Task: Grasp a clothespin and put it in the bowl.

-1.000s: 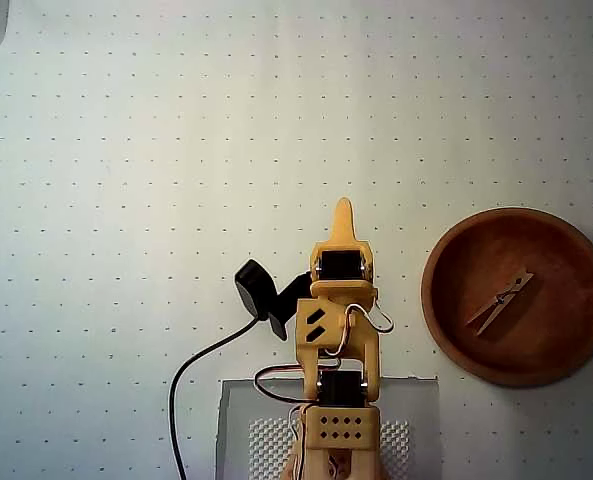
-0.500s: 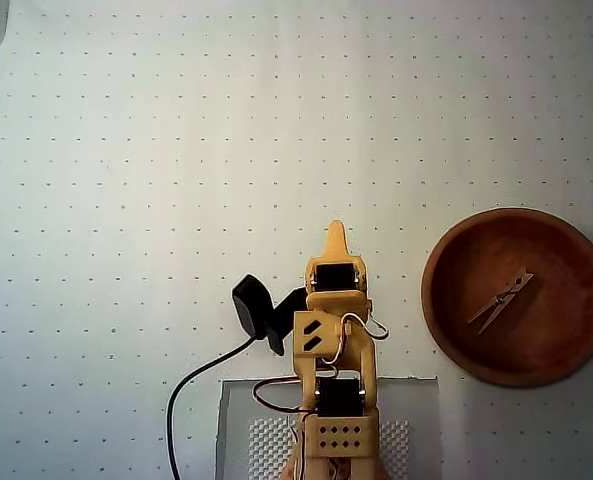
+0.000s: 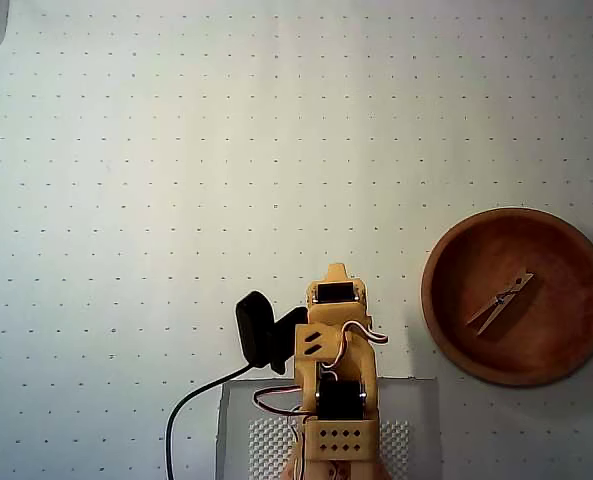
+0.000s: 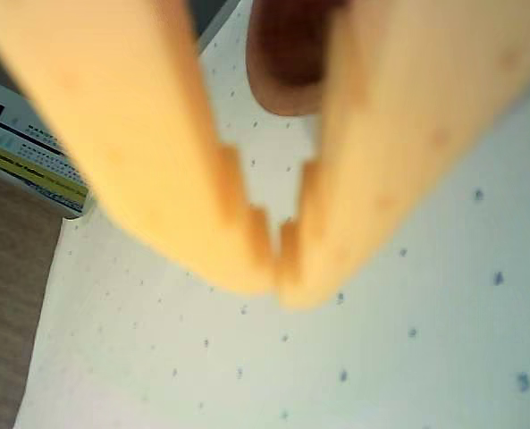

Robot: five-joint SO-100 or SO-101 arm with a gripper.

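Inside the round reddish-brown wooden bowl [image 3: 516,296], in the overhead view, we find the small pale wooden clothespin [image 3: 500,302] lying flat. The yellow two-finger gripper [image 4: 278,259] has folded back toward its base over the last second, fingertips closed together and empty; we judge the task complete

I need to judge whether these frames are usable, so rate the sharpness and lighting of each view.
Overhead view: sharp and evenly lit, slightly washed out; the clothespin in the bowl is clear, with soft shadows. Wrist view: the gripper fills the frame badly out of focus, fingertips together; the bowl behind is a dark blur, only the dotted mat moderately crisp.
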